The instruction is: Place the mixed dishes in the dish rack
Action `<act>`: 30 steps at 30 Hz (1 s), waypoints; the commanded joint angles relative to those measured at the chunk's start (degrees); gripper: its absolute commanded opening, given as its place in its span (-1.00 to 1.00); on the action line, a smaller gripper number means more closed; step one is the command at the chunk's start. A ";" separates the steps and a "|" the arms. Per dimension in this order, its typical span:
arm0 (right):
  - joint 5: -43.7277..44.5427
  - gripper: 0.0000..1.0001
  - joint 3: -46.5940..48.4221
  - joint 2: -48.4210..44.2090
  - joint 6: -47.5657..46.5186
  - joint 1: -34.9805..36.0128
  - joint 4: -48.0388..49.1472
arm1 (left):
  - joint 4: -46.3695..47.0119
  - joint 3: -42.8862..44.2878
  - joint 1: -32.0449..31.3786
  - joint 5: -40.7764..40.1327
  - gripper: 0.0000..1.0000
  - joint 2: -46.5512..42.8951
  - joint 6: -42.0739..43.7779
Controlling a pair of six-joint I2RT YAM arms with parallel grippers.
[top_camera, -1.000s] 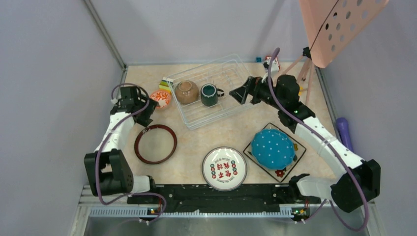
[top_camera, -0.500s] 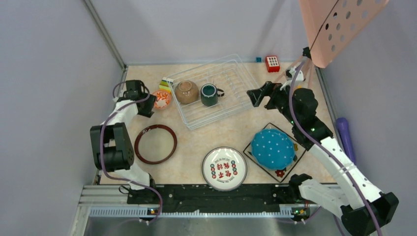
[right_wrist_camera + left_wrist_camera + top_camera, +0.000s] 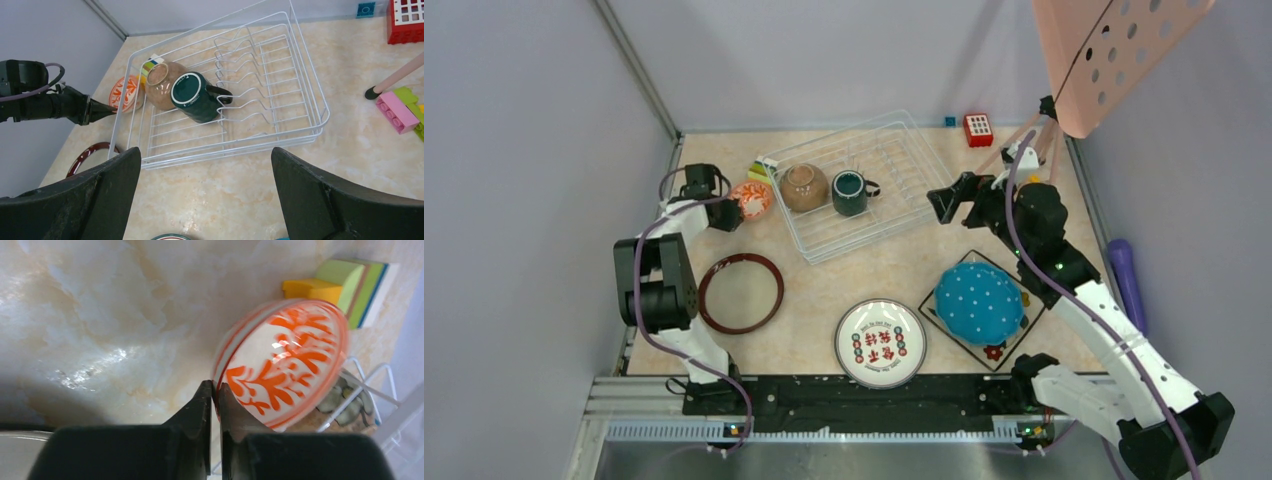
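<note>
My left gripper is shut on the rim of the small orange-and-white bowl, which is tipped up on edge just left of the dish rack. From above, that bowl sits at the left gripper. A brown bowl and a dark green mug lie inside the rack. My right gripper hangs open and empty off the rack's right end. On the table are a red-rimmed plate, a white plate with red characters, and a blue dotted plate on a black square plate.
Colourful toy blocks lie behind the held bowl. A red keypad toy and pink bricks sit at the back right, under a pink perforated panel on a stand. A purple object lies by the right wall.
My left gripper reached to the patterned bowl and closed on its rim, tipping it up. My right arm drew back from over the rack to its right end, still open.
</note>
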 commanded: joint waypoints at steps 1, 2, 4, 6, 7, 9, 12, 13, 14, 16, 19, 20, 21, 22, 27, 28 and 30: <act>0.82 0.97 -0.34 -1.17 -0.79 0.06 1.47 | 3.55 0.89 1.17 3.67 -1.00 2.25 0.67; 0.82 0.98 -0.35 -0.89 -0.79 0.06 1.65 | 4.61 0.70 1.37 5.00 -1.00 2.44 1.23; -0.06 0.97 0.07 -0.46 -0.83 0.05 1.70 | 7.02 -0.18 1.68 7.67 -1.00 2.01 2.33; -1.44 0.97 0.77 -0.17 -0.75 0.06 1.56 | 7.56 -1.47 1.90 8.26 -1.00 -0.30 2.78; -2.30 0.97 0.93 -0.11 -0.72 0.07 1.77 | 7.57 -2.30 1.89 7.38 -1.00 -2.60 2.88; -3.98 0.97 1.03 -0.24 -0.33 0.10 2.30 | 7.34 -3.94 2.09 5.07 -1.00 -6.86 2.98; -5.22 0.97 0.58 -0.17 0.78 0.06 3.28 | 5.40 -5.50 2.83 3.79 -1.00 -13.41 3.11; -5.92 0.97 0.34 0.05 1.14 0.06 3.75 | 4.70 -5.91 3.08 4.05 -1.00 -15.71 3.24; -6.97 0.97 0.12 0.36 1.57 0.06 4.39 | 4.27 -6.44 3.21 4.65 -1.00 -17.89 3.43; -9.92 0.97 0.09 1.36 2.35 0.06 5.58 | 5.07 -7.82 3.23 7.48 -1.00 -21.92 3.88; -16.77 0.97 -0.42 3.36 4.16 0.06 9.72 | 8.82 -10.34 3.23 17.58 -1.00 -26.52 4.73; -19.40 0.97 -0.86 3.98 4.86 0.07 11.97 | 9.76 -11.01 3.24 21.31 -1.00 -27.48 4.21; -22.28 0.97 -1.48 4.56 5.86 0.06 14.43 | 10.71 -11.55 3.24 25.58 -1.00 -28.18 3.54; -24.50 0.97 -2.29 5.08 7.63 0.07 18.40 | 11.88 -11.95 3.24 29.62 -1.00 -28.54 2.89; -32.11 0.97 -4.73 8.72 16.98 0.12 32.37 | 18.76 -13.47 2.45 46.38 -1.00 -28.42 -0.98; -32.82 0.98 -4.82 9.64 18.47 0.26 34.17 | 20.04 -13.45 2.09 49.48 -1.00 -28.38 -1.37; -33.31 0.98 -4.84 11.24 20.44 0.88 36.94 | 22.91 -13.23 1.36 53.32 -1.00 -28.12 -2.01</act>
